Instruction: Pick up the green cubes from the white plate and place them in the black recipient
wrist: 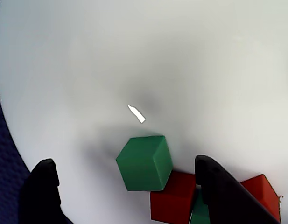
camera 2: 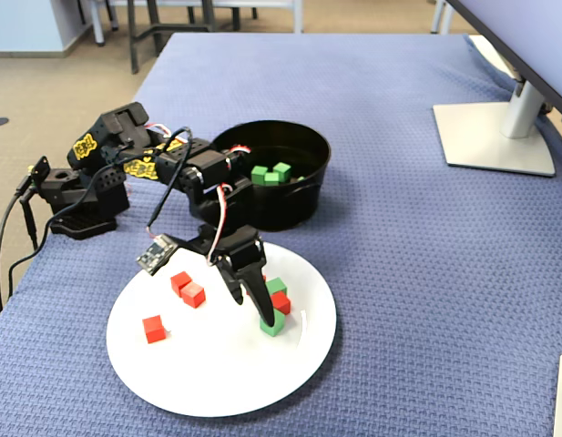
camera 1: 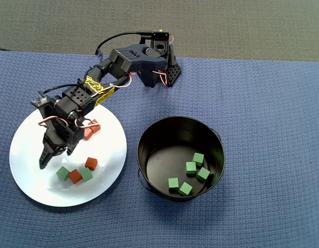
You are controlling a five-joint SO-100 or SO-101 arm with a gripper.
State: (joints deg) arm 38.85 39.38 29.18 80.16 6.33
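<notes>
The claw (wrist: 127,179) is held wide apart over the white plate (camera 1: 30,170), with nothing gripped. A green cube (wrist: 144,162) is seen between its two fingers, touching a red cube (wrist: 172,200). Two green cubes are left on the plate. Five green cubes (camera 1: 191,167) are seen inside the black pot (camera 1: 149,139).

Black plastic arm (camera 1: 115,64), yellow-and-black stickers, red and white wires, perhaps a small circuit board
</notes>
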